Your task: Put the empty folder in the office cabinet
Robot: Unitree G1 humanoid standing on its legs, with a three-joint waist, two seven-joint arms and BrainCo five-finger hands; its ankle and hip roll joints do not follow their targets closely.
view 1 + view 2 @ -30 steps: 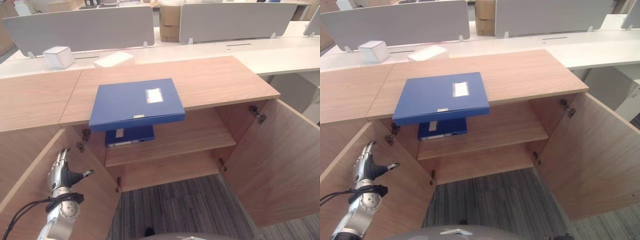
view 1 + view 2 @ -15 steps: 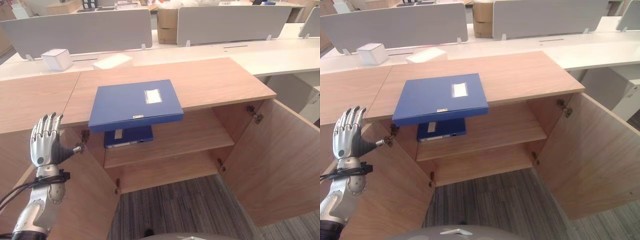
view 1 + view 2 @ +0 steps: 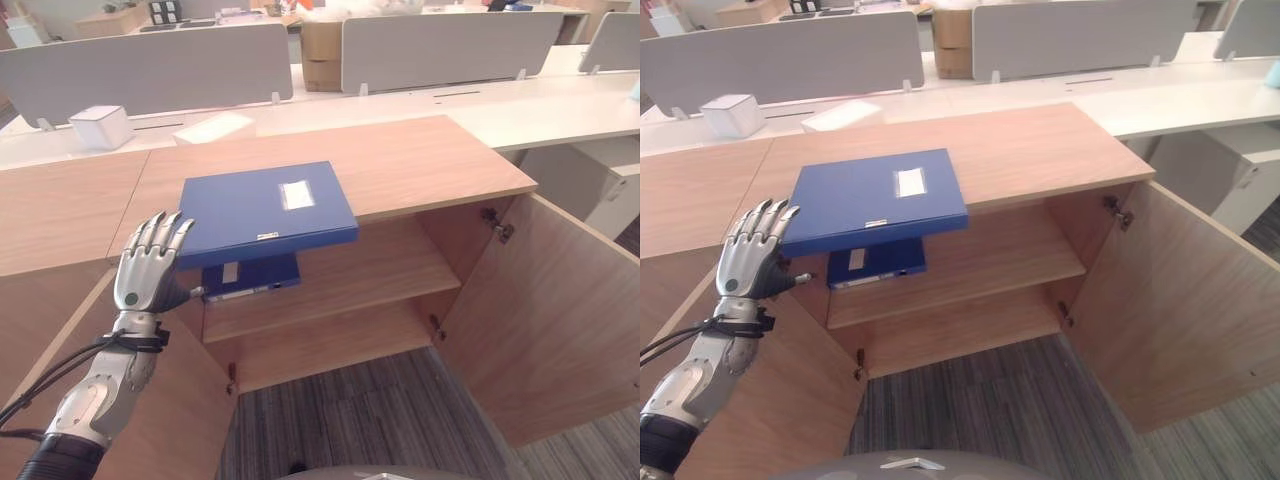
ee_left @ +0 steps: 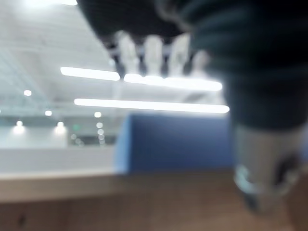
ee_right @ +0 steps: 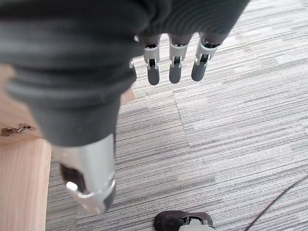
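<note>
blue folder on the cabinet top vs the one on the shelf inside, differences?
The top folder lies flat on the cabinet top, its front edge overhanging the opening; the shelf folder lies on the upper shelf, directly below. The top folder is in full view, with a white label on its cover; the shelf folder is largely hidden beneath it. Both are blue and lie flat.

Grey striped carpet (image 3: pixel 400 420), white desks (image 3: pixel 560 105) with grey divider screens (image 3: pixel 150 70) behind.
</note>
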